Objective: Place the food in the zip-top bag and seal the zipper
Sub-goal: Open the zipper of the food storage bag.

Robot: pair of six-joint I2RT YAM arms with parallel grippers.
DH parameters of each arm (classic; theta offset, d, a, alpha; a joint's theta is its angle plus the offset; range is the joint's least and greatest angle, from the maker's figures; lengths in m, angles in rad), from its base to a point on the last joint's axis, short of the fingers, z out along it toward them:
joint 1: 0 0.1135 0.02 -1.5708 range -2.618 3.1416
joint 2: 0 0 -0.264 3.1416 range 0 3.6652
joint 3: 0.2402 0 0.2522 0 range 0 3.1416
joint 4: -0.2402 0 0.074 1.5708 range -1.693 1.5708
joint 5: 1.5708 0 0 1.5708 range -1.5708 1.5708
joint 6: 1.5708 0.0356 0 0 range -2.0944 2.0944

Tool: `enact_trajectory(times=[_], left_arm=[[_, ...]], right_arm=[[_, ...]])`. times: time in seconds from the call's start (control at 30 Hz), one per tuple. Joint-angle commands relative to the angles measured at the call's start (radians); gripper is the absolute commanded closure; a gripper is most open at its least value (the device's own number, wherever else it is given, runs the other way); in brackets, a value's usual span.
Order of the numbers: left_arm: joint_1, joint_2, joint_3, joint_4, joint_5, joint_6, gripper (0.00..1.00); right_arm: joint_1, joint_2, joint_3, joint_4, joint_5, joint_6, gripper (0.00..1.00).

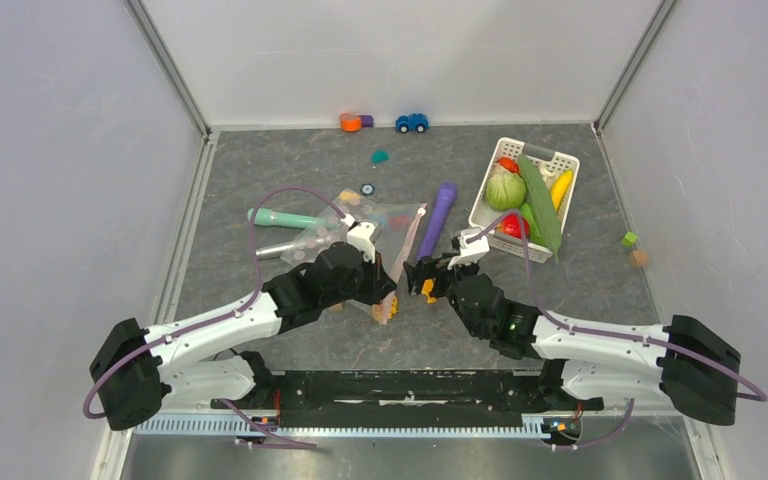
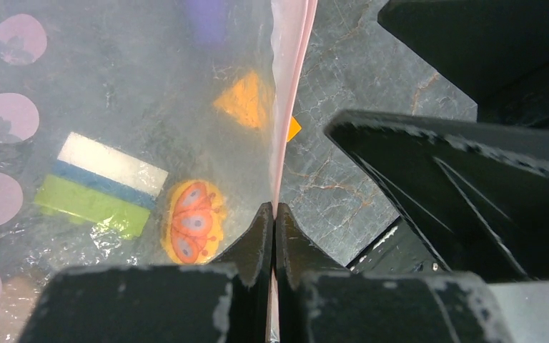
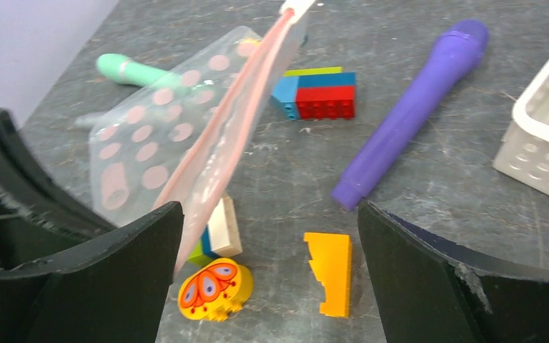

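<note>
**Left gripper.** The left gripper is clamped on the zipper. Both fingers press together with the pink strip pinched between them at the strip's near end.

**Right gripper.** The right gripper stands with its fingers wide apart and holds nothing. It sits just to the right of the left gripper, near the middle of the table. In the right wrist view, the pink strip ends just beside the left-hand finger. Contact there cannot be confirmed.

**Zip-top bag.** The zip-top bag extends from the left gripper toward the far side, its zipper edge on the right. The near end is raised off the table. Seen through the clear film in the left wrist view are a white, blue and green block, a butterfly piece and an orange wedge.

**Food.** The food lies in the white slotted basket at the far right, well apart from the bag:
- cabbage
- cucumber
- banana
- tomatoes

**Other items.**
- A purple stick lies between the bag and the basket.
- A teal stick lies at the bag's far-left side.
- A red, blue and green block stack rests on the table between the bag and the purple stick.
</note>
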Motion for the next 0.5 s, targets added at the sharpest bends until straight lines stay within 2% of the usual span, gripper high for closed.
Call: enact_trajectory(times=[0.0, 0.17, 0.47], left_arm=[[-0.025, -0.019, 0.016, 0.035, -0.059, -0.019, 0.98], [-0.039, -0.003, 0.017, 0.019, -0.056, -0.013, 0.98], [-0.066, 0.014, 0.025, 0.024, -0.034, 0.013, 0.98]], right_arm=[[0.010, 0.046, 0.055, 0.003, 0.139, 0.017, 0.02], [0.012, 0.074, 0.068, -0.013, 0.163, 0.073, 0.02], [0.013, 0.072, 0.035, 0.062, 0.149, 0.108, 0.02]])
